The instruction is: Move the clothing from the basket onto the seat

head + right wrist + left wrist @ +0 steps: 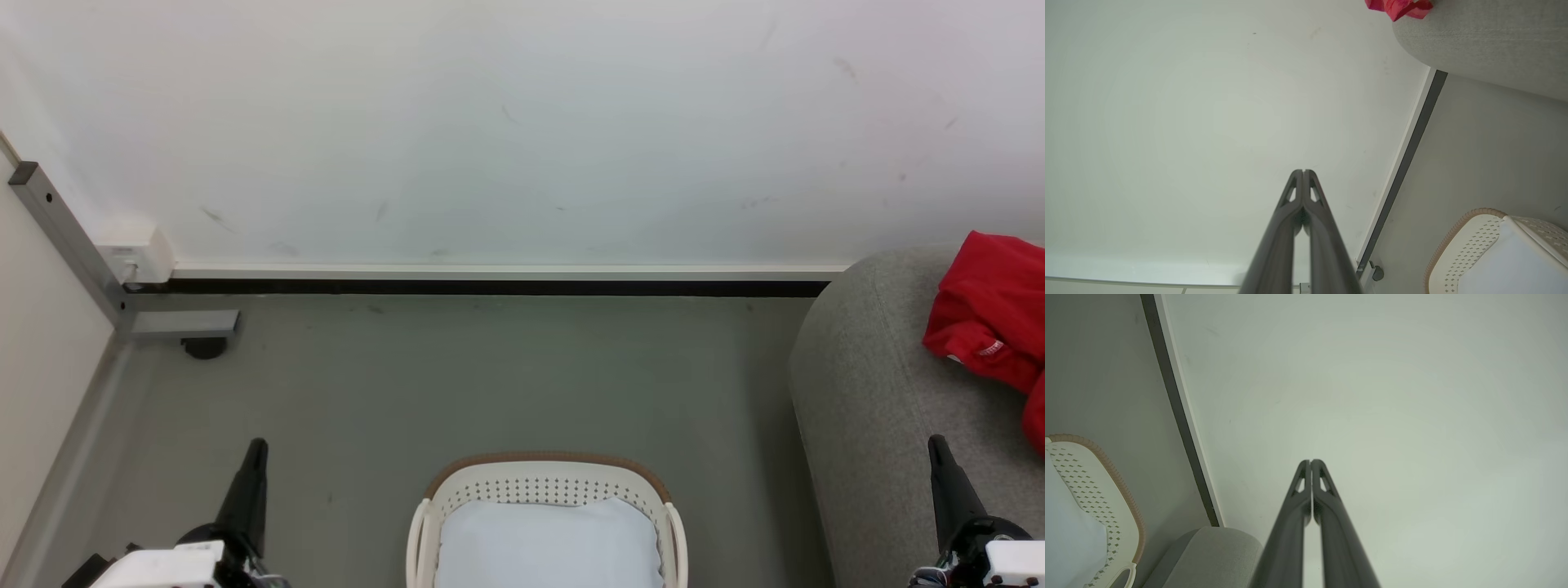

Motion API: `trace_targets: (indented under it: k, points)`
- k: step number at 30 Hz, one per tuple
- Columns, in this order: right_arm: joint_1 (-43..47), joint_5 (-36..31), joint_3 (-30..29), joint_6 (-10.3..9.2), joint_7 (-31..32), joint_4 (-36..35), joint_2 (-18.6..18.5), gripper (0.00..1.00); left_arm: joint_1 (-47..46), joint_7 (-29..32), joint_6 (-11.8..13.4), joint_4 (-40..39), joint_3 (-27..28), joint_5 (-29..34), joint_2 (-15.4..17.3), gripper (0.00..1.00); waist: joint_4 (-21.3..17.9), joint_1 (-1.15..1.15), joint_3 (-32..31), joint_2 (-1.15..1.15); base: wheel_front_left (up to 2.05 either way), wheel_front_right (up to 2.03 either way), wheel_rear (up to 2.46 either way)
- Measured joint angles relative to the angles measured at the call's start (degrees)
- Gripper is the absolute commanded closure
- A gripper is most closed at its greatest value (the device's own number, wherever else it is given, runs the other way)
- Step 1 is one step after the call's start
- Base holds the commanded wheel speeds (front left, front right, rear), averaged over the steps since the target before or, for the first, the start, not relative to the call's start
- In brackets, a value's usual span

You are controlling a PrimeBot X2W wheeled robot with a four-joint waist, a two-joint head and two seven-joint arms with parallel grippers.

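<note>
At the bottom middle of the head view, the basket stood on the grey floor, its brown rim and perforated white wall turned toward the wall. Inside it lay the pale blue-white liner, smooth and fairly flat, covering the part of the interior in view. The near end of the basket was cut off by the frame edge.

The clothing lay on the seat at the far right, well apart from the basket. It was a bright red, crumpled heap with a small white patch on its lower fold. It ran past the frame edge, so whether it was one garment or two could not be told. The seat's rounded grey corner stood near the basket's right side, with a strip of floor between them.

The left gripper hung at the lower left above the floor, and the right gripper at the lower right over the seat's front. Each wrist view showed its own two dark fingers pressed together at the tips, holding nothing and pointing at the white wall.

A grey metal frame leg with a dark caster stood in the left corner, in front of the black skirting strip.
</note>
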Motion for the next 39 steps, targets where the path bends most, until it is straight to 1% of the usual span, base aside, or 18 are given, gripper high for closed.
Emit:
trace_targets:
  k: [39]
  points:
    - [-0.01, -0.02, -0.11, 0.00, 0.01, 0.00, 0.09, 1.00, -0.01, 0.00, 0.00, -0.01, 0.00, 0.00, 0.00, 1.00, 0.00, 0.00, 0.00, 0.00, 0.00, 0.00, 0.00]
